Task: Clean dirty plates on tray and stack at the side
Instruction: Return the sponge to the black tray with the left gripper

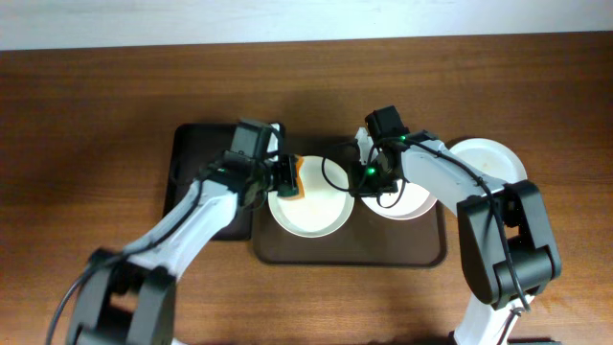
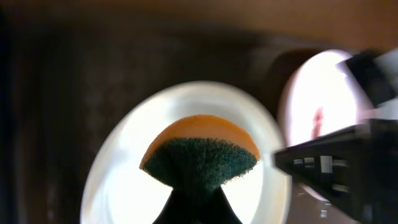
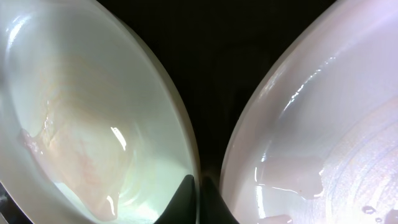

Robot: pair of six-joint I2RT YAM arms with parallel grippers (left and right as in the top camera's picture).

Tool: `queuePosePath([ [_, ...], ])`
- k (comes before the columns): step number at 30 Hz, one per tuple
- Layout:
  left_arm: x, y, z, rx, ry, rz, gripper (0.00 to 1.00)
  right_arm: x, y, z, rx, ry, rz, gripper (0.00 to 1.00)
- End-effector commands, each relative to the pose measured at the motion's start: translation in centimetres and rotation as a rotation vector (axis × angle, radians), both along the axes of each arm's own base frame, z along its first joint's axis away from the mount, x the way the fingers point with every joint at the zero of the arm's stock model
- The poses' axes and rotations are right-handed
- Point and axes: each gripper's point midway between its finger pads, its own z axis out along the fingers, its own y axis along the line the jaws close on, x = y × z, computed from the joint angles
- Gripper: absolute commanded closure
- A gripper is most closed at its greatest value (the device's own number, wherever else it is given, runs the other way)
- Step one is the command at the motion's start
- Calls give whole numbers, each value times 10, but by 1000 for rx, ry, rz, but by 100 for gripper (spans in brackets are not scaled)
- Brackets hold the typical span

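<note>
Brown tray [image 1: 287,251] sits mid-table [image 1: 86,96], with a narrower black tray [image 1: 192,153] touching its 9 o'clock edge. Two plates lie on the brown tray: centre plate [image 1: 311,213] and second plate [image 1: 414,203] at its 3 o'clock, rims close together. Third plate [image 1: 490,161] lies off the tray on the wood, just beside the tray's 2 o'clock corner.

Left gripper [image 1: 290,177]: fingers clamped on a sponge [image 1: 299,177], orange body with dark green scouring face. Sponge is over the centre plate's 11 o'clock rim. Left wrist view looks straight down past the sponge into that plate's white bowl; contact with the surface not clear.

Right gripper [image 1: 368,178]: fingers closed on the centre plate's rim. Tips straddle that rim, beside the second plate, centre plate at 9 o'clock overhead, second plate at 3 o'clock, partly under the arm. Right wrist view: one rim between the tips, the other to their right, the 9 o'clock one pale green. Both look wet.

Second plate shows a small red mark in the left wrist view.
</note>
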Motion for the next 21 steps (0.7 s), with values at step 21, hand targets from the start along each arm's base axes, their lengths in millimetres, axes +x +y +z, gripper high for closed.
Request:
queuePosePath([
  [21, -14, 128, -81, 464, 187, 96, 61, -12, -3, 6, -17, 35, 9, 81],
])
